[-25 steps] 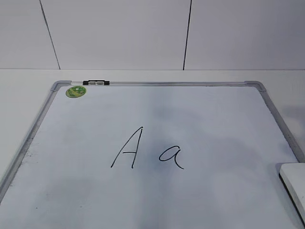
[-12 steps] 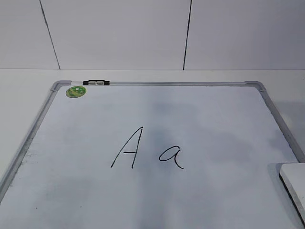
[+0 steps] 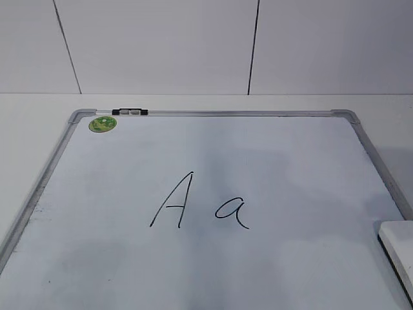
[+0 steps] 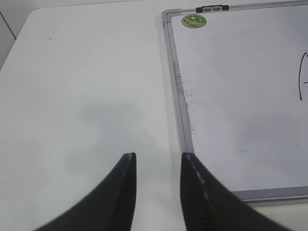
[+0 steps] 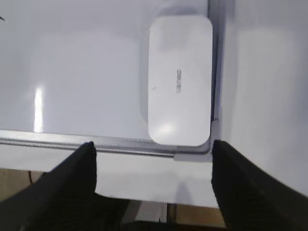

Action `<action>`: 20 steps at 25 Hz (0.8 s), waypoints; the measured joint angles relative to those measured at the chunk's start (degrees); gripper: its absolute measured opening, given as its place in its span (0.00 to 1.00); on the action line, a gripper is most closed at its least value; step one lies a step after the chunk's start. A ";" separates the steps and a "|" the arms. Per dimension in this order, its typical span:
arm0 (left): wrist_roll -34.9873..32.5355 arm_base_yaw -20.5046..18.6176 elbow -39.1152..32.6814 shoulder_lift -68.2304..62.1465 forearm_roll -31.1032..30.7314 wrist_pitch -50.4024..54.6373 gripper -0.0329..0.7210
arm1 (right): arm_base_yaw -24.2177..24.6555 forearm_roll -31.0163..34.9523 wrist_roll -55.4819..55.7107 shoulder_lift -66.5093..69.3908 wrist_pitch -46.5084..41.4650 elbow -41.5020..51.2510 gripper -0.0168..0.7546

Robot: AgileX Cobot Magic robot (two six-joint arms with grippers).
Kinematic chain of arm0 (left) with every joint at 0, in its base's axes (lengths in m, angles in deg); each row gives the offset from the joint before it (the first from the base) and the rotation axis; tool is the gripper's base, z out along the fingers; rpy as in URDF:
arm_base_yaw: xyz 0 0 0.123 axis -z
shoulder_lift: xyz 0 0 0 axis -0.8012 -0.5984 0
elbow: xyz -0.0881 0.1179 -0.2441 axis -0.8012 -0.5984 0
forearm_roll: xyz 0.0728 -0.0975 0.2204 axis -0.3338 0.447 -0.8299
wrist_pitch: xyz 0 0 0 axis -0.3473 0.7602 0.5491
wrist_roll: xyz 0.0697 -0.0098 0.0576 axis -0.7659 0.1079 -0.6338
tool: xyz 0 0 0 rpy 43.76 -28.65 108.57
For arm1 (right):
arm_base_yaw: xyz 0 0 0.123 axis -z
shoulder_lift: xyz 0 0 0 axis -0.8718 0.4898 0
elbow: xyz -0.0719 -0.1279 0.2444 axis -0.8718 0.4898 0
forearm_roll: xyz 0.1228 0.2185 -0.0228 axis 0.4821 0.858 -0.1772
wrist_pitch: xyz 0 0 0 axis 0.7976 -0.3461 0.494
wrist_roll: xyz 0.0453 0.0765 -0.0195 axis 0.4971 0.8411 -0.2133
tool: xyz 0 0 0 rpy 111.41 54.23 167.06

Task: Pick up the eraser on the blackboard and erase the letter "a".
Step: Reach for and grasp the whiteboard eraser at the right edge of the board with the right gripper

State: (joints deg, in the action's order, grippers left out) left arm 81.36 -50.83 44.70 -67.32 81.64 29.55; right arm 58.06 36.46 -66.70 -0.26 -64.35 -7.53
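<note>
Right now the eraser (image 5: 180, 79) lies flat in the blackboard's (image 5: 86, 72) corner against the frame, just ahead of my right gripper (image 5: 154, 159), whose jaws are spread wide to straddle it. My left gripper (image 4: 158, 166) hovers part-open beside the board, clear of the letter "a" (image 3: 232, 211).

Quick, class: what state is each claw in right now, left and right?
Left claw: open with a narrow gap, holding nothing, over the table.
Right claw: wide open, empty, above the eraser, not touching it.
</note>
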 joint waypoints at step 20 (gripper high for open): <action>0.00 0.00 0.00 0.00 0.09 0.00 0.35 | -6.46 -11.33 8.74 15.14 -0.08 -0.44 0.79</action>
State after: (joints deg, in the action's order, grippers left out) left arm 81.36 -50.83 44.70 -67.32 81.72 29.55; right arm 51.60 25.13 -57.96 14.88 -64.43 -7.97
